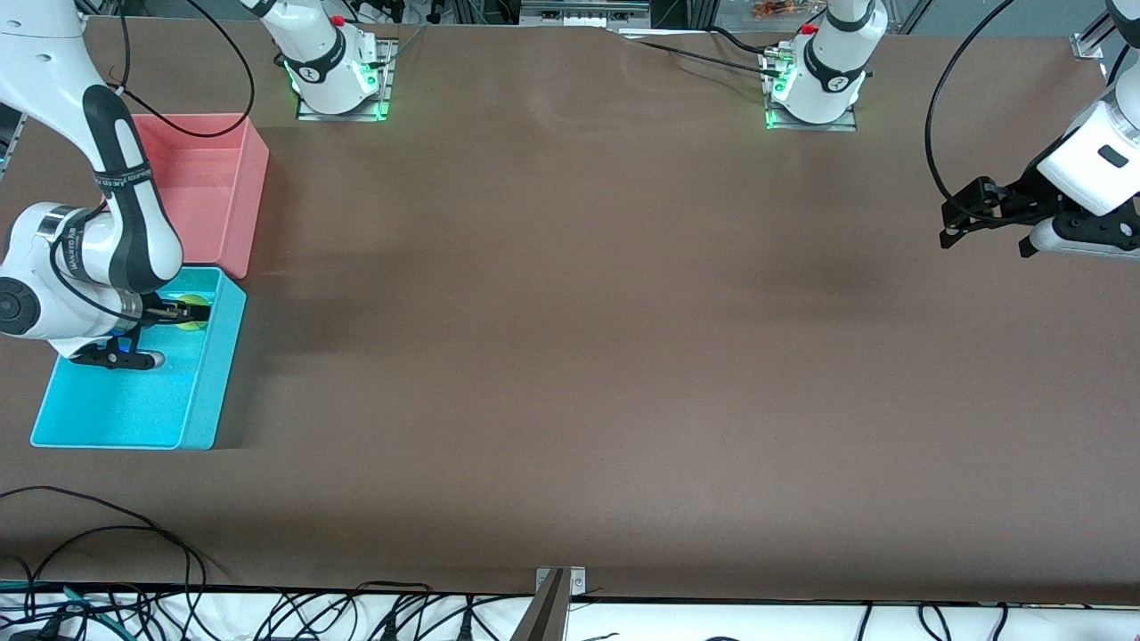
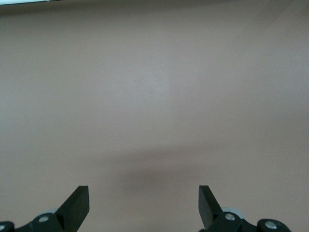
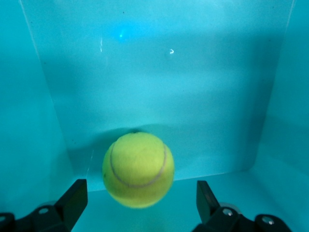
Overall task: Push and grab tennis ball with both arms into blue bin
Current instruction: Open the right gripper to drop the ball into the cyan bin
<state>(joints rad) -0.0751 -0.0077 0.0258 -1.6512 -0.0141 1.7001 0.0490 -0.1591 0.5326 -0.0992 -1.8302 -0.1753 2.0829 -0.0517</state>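
Left gripper above the bare brown table

In the left wrist view, only the two black fingertips of the left gripper were visible at the edge of the picture, and they stood wide apart with nothing between them. Under them the brown table surface filled almost all the view. It was smooth and plain. A soft dark shadow lay on the table just ahead of the fingertips.
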